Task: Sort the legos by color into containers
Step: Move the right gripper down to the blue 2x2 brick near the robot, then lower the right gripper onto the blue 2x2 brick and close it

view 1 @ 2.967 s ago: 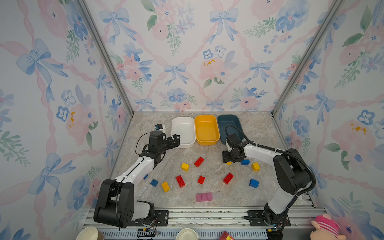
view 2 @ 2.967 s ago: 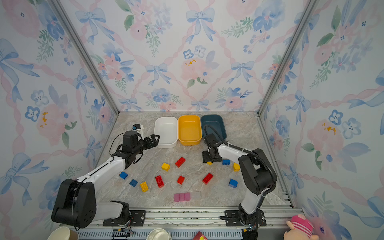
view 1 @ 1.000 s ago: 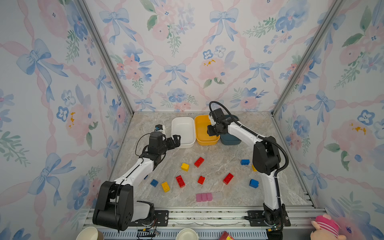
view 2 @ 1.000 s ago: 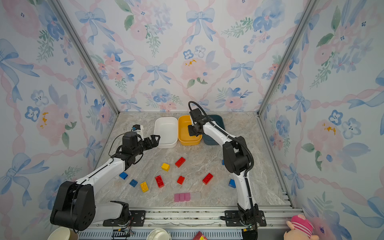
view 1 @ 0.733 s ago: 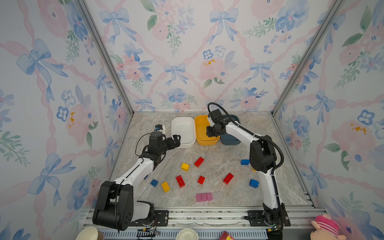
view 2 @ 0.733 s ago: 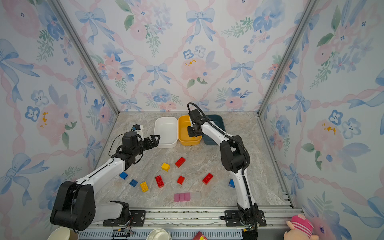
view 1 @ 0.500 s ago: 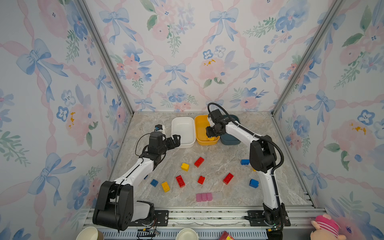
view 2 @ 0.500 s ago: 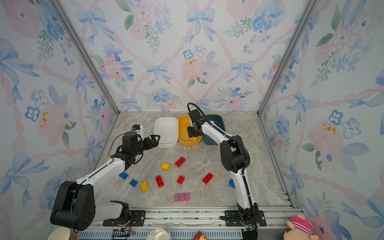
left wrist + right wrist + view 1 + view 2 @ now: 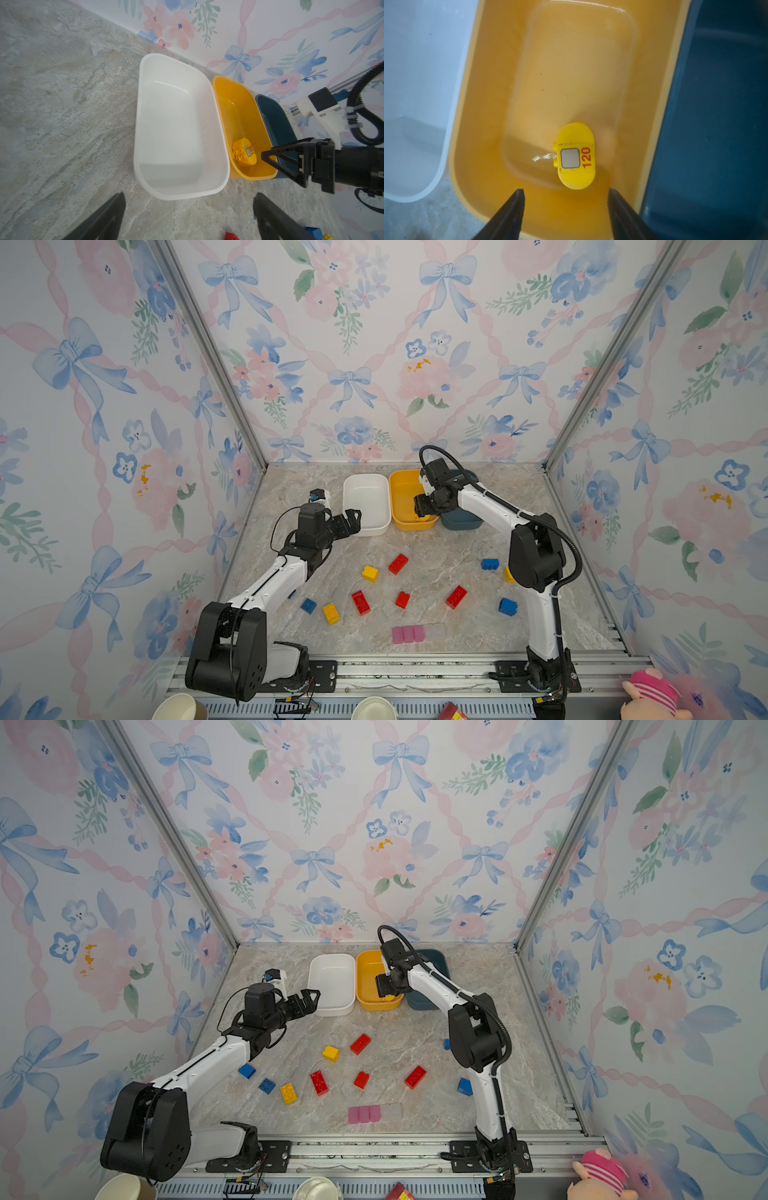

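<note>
1. Right gripper (image 9: 565, 192): jaws apart, empty, over yellow-orange tub (image 9: 467, 124).
2. Rounded yellow "120" brick (image 9: 576, 155) lies loose on that tub's floor.
3. Left gripper (image 9: 189, 196): jaws wide apart, empty, just beside white tub (image 9: 176, 124).

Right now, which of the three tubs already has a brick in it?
The yellow tub in the middle: a rounded yellow brick marked 120 lies in it. The white tub and the dark blue tub show no brick.
</note>
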Available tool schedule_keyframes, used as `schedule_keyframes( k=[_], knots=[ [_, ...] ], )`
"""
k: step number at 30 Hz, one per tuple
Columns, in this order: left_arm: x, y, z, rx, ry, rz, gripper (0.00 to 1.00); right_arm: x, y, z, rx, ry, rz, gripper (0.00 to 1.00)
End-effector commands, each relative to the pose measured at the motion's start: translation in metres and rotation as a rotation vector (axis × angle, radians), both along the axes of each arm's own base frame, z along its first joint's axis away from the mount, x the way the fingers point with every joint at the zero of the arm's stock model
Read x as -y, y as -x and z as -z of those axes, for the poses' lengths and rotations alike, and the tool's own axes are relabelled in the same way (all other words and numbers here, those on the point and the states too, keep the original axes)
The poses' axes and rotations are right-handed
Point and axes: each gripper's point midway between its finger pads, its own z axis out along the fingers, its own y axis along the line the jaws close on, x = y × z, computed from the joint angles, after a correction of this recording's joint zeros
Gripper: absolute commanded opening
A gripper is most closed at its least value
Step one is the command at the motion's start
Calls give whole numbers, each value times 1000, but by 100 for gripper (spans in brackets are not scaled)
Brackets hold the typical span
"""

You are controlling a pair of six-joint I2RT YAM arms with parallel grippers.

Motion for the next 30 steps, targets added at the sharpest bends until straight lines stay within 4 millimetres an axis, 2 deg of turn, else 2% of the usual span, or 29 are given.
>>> schedule_keyframes(
  k=[1,6,12,17,23,30],
  knots=[
    [3,2,-2,14,16,10,98,12,18,-36,55,-12,7,71],
    [6,2,-3,18,21,23,98,45,51,-39,36,7,35,85],
    [9,1,-4,21,29,34,98,100,94,-31,-15,46,102,93],
    [10,1,-3,20,34,37,98,143,126,-7,-106,65,174,94],
    [11,1,-4,24,35,37,98,174,152,24,-195,101,243,94],
    [13,1,-1,16,39,43,98,194,160,52,-256,130,299,92]
  ],
)
